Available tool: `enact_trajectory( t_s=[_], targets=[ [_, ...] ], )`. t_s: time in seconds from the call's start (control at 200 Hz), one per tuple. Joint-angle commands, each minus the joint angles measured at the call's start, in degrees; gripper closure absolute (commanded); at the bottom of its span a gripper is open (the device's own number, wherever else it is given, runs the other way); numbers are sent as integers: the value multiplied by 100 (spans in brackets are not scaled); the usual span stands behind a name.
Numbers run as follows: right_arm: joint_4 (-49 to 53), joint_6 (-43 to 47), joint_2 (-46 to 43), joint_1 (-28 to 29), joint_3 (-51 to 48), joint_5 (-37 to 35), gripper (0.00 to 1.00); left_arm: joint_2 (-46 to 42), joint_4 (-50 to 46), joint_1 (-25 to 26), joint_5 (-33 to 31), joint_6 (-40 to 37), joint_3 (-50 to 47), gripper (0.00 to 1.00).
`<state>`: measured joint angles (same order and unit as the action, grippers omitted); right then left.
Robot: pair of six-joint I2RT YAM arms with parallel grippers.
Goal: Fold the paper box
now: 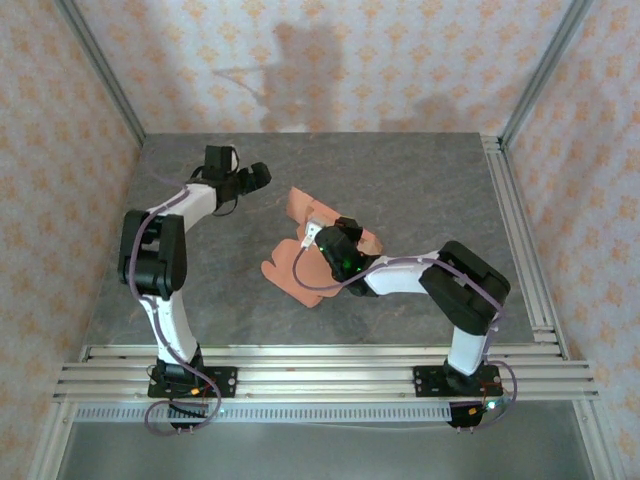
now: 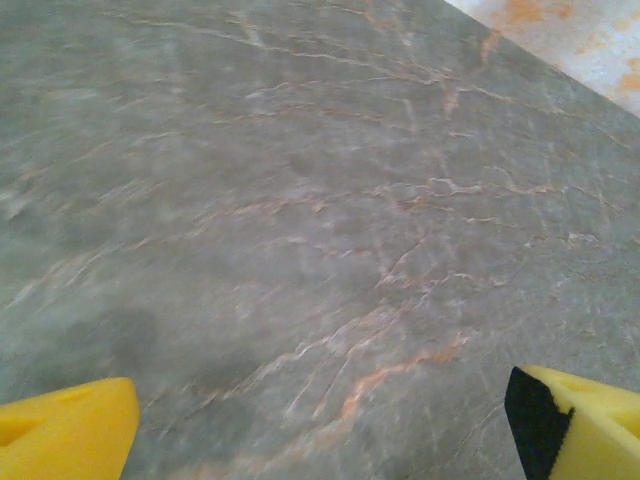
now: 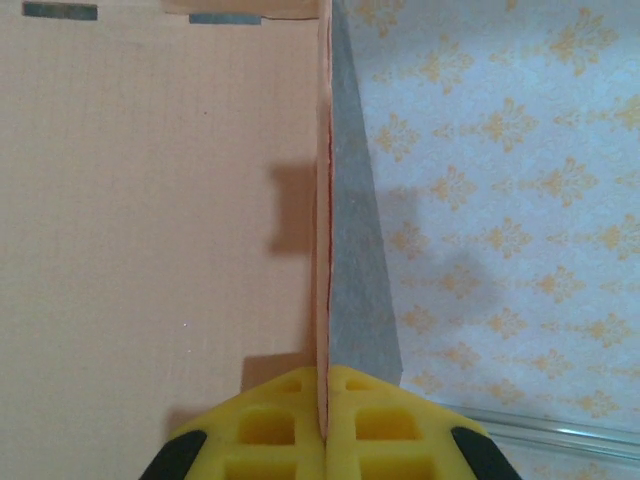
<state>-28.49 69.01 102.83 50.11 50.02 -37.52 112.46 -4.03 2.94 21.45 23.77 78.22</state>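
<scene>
The paper box (image 1: 296, 258) is a salmon-orange die-cut card sheet lying near the middle of the grey table, with one panel raised. My right gripper (image 1: 322, 232) is shut on an upright edge of that sheet. In the right wrist view the card's edge (image 3: 323, 250) runs straight up from between the yellow pads (image 3: 270, 430), with the broad sheet face (image 3: 150, 220) to the left and two dark slits near the top. My left gripper (image 1: 262, 175) hovers open at the back left of the table, apart from the sheet. Its yellow fingertips (image 2: 65, 435) stand wide over bare marbled table.
The grey marbled table (image 1: 420, 190) is walled on three sides by patterned panels (image 1: 330, 60). A metal rail frame (image 1: 330, 362) runs along the near edge by both arm bases. A further rail (image 1: 520, 230) lines the right side.
</scene>
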Motion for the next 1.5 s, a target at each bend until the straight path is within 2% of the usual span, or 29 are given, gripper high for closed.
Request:
enact_trajectory(
  t_s=[0.0,0.14,0.235,0.315,0.596,0.701,0.811,0.906,1.076,1.497],
  targets=[
    [-378,222,57,65,-110,-166,100,426,-594,69,575,-597,582,8],
    [-551,359,107,88,-155,-165,100,908,-1270,222,812,-1045,1321,21],
    [-546,354,95,93,-174,-150,100,1184,-1467,272,1151,-1102,1658,35],
    [-494,308,67,95,-168,-142,100,1466,-1705,324,1493,-1196,2000,39],
    [166,-136,-155,96,-157,-32,100,1957,-2243,523,2156,-1676,2611,43],
    [184,-190,-213,93,-210,-58,100,1768,-2297,530,2335,-1916,2359,46],
    [204,-261,-244,87,-238,-61,100,1396,-2146,495,2127,-1961,1929,46],
    [171,-274,-236,88,-238,-58,100,1101,-2025,437,2358,-2061,1644,46],
    [122,-278,-219,88,-203,-31,100,1006,-2525,444,2790,-2650,1630,45],
    [-319,5,-155,38,-284,-74,100,745,-2715,545,3207,-2995,1275,46]
  ],
)
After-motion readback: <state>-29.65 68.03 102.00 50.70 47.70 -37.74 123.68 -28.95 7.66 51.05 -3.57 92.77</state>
